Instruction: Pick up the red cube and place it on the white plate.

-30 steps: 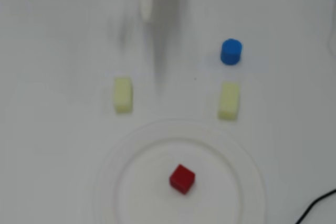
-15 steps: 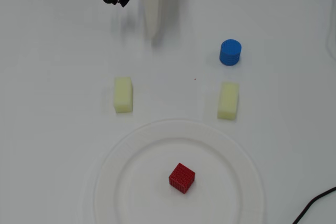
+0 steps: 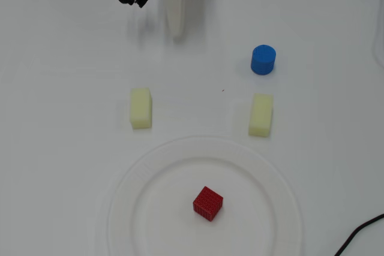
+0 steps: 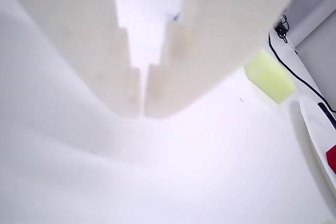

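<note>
The red cube [image 3: 207, 203] lies on the white plate [image 3: 150, 172], a little above the plate's middle, at the bottom of the overhead view. My gripper [image 3: 176, 30] is at the top of that view, far from the plate, with its white fingers pressed together and nothing between them. In the wrist view the gripper [image 4: 142, 106] is shut, its fingers [image 4: 110, 66] filling the upper part. A sliver of the red cube [image 4: 332, 159] shows at the right edge of the wrist view, on the plate [image 4: 321, 142].
Two pale yellow blocks [image 3: 141, 107] [image 3: 261, 114] lie above the plate, one left and one right; one also shows in the wrist view [image 4: 270, 76]. A blue cylinder [image 3: 263, 59] stands above the right block. A black cable [image 3: 360, 235] enters at the bottom right.
</note>
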{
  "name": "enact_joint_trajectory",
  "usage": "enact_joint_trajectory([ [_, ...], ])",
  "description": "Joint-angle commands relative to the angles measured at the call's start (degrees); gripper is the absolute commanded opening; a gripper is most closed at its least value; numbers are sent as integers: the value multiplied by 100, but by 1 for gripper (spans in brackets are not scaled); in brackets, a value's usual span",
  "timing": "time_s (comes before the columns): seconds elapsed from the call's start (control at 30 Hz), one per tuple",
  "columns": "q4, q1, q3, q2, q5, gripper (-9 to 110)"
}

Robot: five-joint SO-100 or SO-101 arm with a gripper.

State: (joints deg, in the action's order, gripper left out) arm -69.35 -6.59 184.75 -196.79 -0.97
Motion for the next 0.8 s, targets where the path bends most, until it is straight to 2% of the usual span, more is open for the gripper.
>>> enact_joint_trajectory([
  [0.0,-9,-387,62,-44,-369,4],
  [0.13,9,-404,62,-44,-308,0],
  [0.5,35,334,62,-44,396,0],
  [0.7,35,396,62,-44,387,0],
  [0.77,35,369,70,-44,378,3],
])
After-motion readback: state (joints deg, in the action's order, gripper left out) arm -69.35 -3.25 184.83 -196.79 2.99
